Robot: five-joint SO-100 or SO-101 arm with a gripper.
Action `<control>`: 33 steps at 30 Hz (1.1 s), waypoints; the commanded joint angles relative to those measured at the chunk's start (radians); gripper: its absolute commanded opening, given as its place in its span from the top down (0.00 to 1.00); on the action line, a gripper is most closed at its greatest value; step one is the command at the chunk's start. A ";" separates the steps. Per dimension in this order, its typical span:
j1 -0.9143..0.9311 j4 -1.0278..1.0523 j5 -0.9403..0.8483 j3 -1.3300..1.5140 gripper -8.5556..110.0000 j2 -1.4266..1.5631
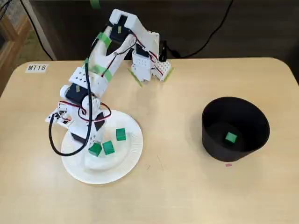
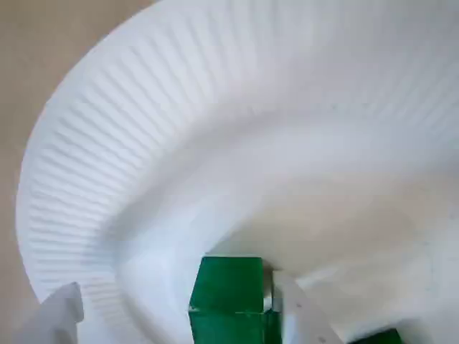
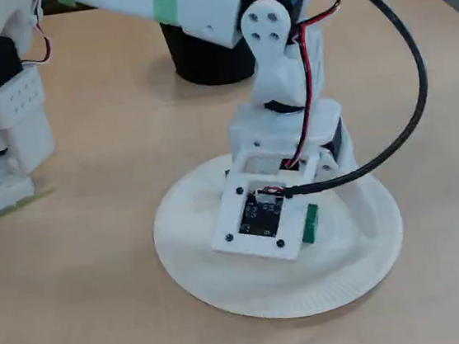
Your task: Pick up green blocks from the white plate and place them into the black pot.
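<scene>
Wrist view: the end effector (image 2: 176, 315) is hanging low over the white plate (image 2: 215, 129) with its jaws spread wide and gripping nothing. One green block (image 2: 228, 295) is sitting on the plate between the two fingers. It is touching the finger on the right (image 2: 297, 308) and lying well apart from the finger on the left (image 2: 61, 315). A corner of a second green block (image 2: 376, 337) is showing at the bottom right edge.

A fixed view from above: the arm (image 1: 100, 70) is arching from its base at the far edge of the tabletop (image 1: 177, 186) over the white plate (image 1: 126, 158), which is lying at near left. Three green blocks are resting on the plate: one (image 1: 95, 149) at the tips of the end effector (image 1: 92, 145), one (image 1: 108, 148) just to its right, and one (image 1: 120, 134) a little farther off. The black pot (image 1: 210, 116) is standing upright at right, well apart from the plate, and is holding a fourth green block (image 1: 231, 137) on its floor. A label (image 1: 36, 67) reading "MT18" is lying at the far left corner.

A fixed view from the side: the arm (image 3: 276, 67) is covering the middle of the plate (image 3: 216, 273). An edge of one green block (image 3: 310, 223) is showing beside the wrist, and the black pot (image 3: 200, 63) is standing behind the arm.
</scene>
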 commanded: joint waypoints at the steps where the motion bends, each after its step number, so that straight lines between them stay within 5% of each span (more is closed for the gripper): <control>1: -0.018 0.029 -0.002 -0.094 0.65 -0.034; 10: -0.021 0.091 0.060 -0.178 0.94 -0.087; 21: -0.049 0.135 0.006 -0.328 0.95 -0.029; 33: -0.284 -0.204 -0.072 -0.287 0.95 0.417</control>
